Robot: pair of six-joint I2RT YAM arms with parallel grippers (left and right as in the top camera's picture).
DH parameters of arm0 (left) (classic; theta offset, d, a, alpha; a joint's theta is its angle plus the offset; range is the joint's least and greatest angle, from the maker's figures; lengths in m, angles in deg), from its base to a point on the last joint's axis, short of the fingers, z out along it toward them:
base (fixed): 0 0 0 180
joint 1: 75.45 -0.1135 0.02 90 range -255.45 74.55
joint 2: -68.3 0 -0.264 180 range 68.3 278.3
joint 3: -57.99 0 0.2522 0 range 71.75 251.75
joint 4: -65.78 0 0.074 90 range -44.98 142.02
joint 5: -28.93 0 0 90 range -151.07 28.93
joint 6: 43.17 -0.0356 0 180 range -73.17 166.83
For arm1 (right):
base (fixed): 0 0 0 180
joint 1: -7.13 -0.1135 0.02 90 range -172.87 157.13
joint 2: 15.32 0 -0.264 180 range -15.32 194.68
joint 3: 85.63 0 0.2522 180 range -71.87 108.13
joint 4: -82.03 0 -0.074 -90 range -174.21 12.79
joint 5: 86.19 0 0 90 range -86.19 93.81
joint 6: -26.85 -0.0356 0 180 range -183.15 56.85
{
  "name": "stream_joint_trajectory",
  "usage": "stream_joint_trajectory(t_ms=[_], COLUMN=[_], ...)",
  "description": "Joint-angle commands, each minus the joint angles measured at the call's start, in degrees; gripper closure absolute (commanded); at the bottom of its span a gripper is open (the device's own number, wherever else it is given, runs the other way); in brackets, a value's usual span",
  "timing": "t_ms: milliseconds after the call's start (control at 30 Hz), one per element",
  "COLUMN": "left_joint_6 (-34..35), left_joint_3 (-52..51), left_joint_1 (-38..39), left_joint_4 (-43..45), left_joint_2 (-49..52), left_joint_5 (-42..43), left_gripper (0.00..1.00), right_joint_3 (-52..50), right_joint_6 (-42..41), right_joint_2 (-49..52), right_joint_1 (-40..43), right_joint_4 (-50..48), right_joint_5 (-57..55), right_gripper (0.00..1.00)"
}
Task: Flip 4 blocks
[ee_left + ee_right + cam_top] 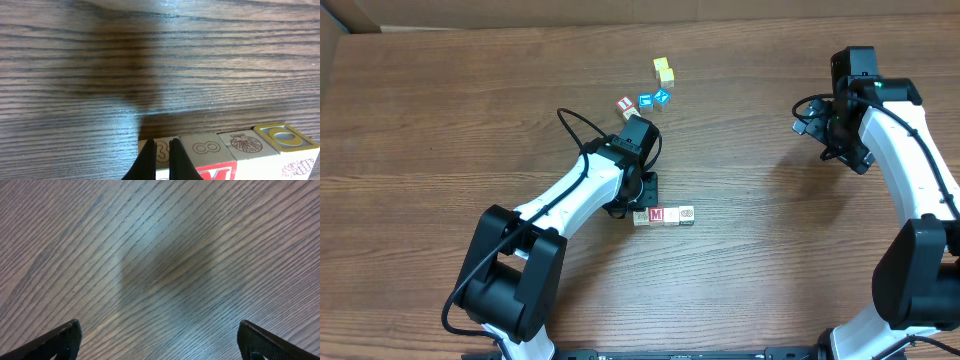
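Four small wooden alphabet cubes [664,215] with pale faces sit touching in a row near the middle of the brown wood-grain worktop [440,120]; one is a cube with a red M [656,214]. The left hand [161,145] is over the row's left end, its black fingers [149,161] pinched together on nothing, tips at the cube printed with a 3 [162,156]. The right hand [159,342] gapes wide above bare worktop, well apart. Farther back lie blue-printed cubes [653,99], a red-edged cube [626,104] and two plain yellow cubes [665,71].
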Motion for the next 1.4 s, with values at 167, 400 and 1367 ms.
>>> stream_joint_trajectory(t_ms=[167, 400, 1367], left_joint_6=[1.01, 1.53, -1.16], left_joint_3=[6.91, 12.41, 0.70], left_joint_1=[-1.25, -2.80, -9.75], left_joint_4=[-2.58, -8.09, -16.31], left_joint_2=[-1.86, -8.35, -10.16], left_joint_5=[-1.44, -1.42, 0.72], left_gripper=[0.96, 0.96, 0.96], right_joint_3=[0.68, 0.68, 0.87], right_joint_6=[0.22, 0.22, 0.79], right_joint_2=[-1.07, -1.07, -1.16], right_joint_1=[0.07, 0.07, 0.15], right_joint_4=[-0.13, -0.13, -5.03], right_joint_5=[-0.42, -0.44, 27.04], right_gripper=[0.00, 0.00, 0.18])
